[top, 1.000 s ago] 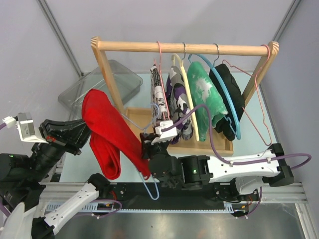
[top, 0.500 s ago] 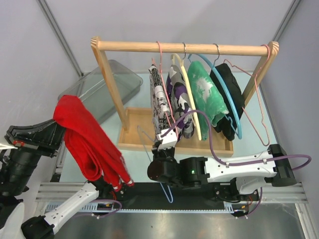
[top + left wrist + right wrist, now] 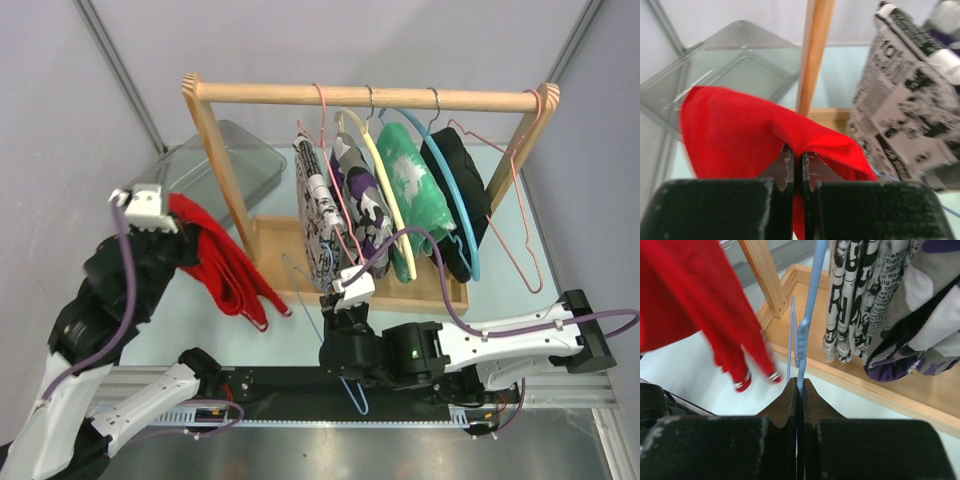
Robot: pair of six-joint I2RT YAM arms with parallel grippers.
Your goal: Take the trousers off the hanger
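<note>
The red trousers (image 3: 228,268) hang folded from my left gripper (image 3: 185,243), left of the wooden rack and free of the hanger. In the left wrist view my left gripper (image 3: 796,160) is shut on a fold of the red trousers (image 3: 740,125). My right gripper (image 3: 337,315) is in front of the rack base. In the right wrist view my right gripper (image 3: 800,385) is shut on the bare light-blue hanger (image 3: 807,315). The trousers' cuffs (image 3: 740,382) dangle to its left, apart from the hanger.
The wooden rack (image 3: 370,96) holds several hangers with garments, the nearest a newspaper-print one (image 3: 318,215). Its left post (image 3: 815,50) stands just right of the trousers. A clear grey bin (image 3: 215,165) lies behind the left gripper. The rack's base tray (image 3: 875,390) lies ahead of the right gripper.
The left gripper pulled the red trousers off the hanger to the left, then carried them down toward the bin. The right gripper, holding the hanger, shifted slightly right.
</note>
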